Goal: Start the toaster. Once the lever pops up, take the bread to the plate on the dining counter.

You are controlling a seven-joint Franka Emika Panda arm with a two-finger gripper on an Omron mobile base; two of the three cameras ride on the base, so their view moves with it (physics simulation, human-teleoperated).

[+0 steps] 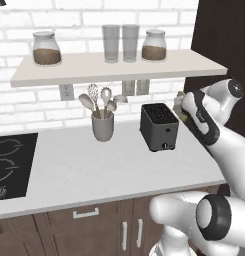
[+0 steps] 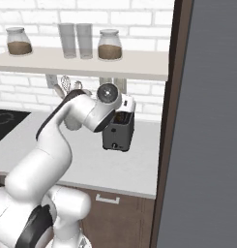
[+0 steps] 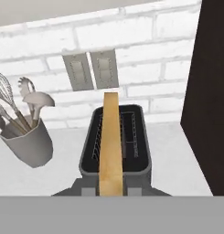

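The bread (image 3: 109, 146) stands on edge above the toaster (image 3: 115, 144), a pale tan slice seen edge-on along the slots of the hand view, running from 12 o'clock down to 6 o'clock where the pincer (image 3: 111, 194) meets it. The pincer's tips are cut off by the bottom of that view, so I cannot tell for certain whether it is closed on the slice, though the bread's raised position suggests a grip. The toaster (image 1: 159, 127) sits on the white worktop (image 1: 94, 165) against the brick wall, with a grey cup of utensils (image 1: 102, 120) at its 9 o'clock. The step in hand looks like lifting the toast out; next, it needs a straight pull upward clear of the slots before carrying it off to the plate.
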